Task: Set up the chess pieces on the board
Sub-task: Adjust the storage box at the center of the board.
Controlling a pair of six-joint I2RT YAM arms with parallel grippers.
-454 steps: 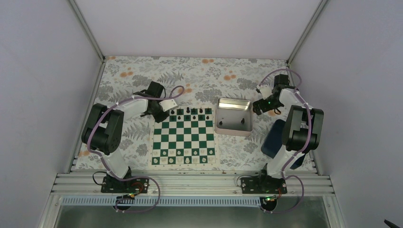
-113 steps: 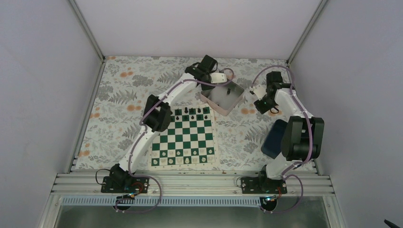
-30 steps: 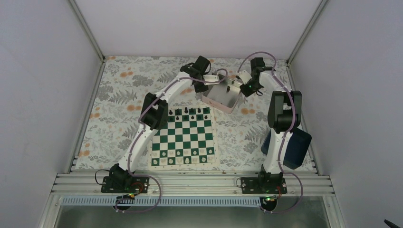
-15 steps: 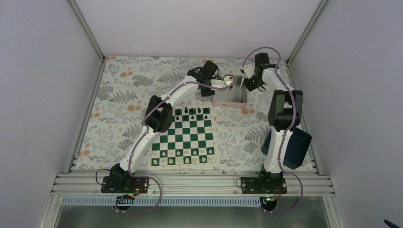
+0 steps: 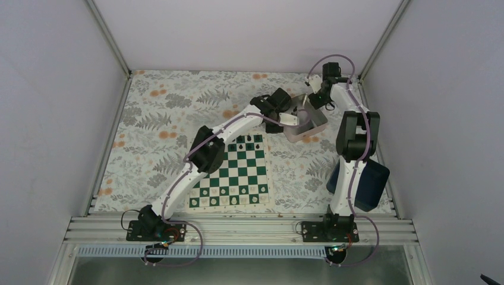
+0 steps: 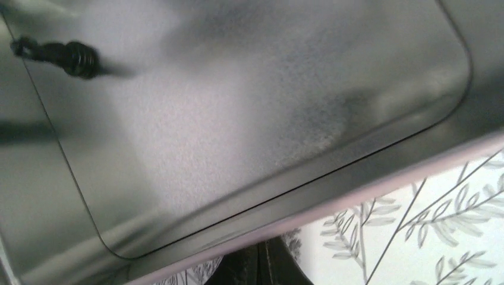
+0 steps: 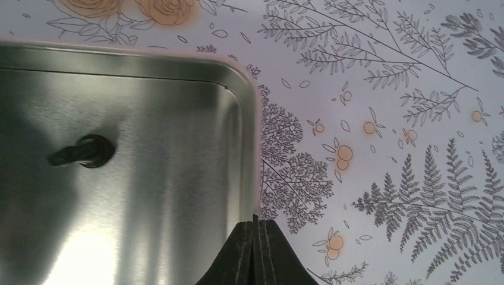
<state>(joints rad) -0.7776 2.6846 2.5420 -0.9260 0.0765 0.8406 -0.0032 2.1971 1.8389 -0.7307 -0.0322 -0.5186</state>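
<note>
While clamped shut on opposite sides of the silvery tray (image 7: 235, 154), hold it tilted, by the look of the top view, just past the far right corner of the board (image 5: 232, 172): left gripper (image 6: 260, 261) nipping the near rim, right gripper (image 7: 255, 228) nipping the rim below a rounded corner.

Counts as well short of done. Shows only a handful of chess pieces (image 5: 249, 139) standing along the board's far rank, with several black ones on the next rank and part of both hidden under the left arm. Leaves at least 1 black piece (image 7: 83, 151) standing upright on the tray floor, apart from both grippers. Shows white pieces (image 5: 229, 200) lined along the 2 near ranks. Cannot tell whether more black ones wait elsewhere.

Offers thin rims and low walls to fence the loose piece, likely to slide under a steeper tilt. Leaves open floral cloth (image 5: 160, 119) around the tray, though with the back wall and corner post close behind the right arm. Leaves little margin on the left, with that arm stretched across the board's far edge above the standing pieces, so a careless sweep could topple them. Dark blue box (image 5: 362, 184) well apart, near the right arm's base.
</note>
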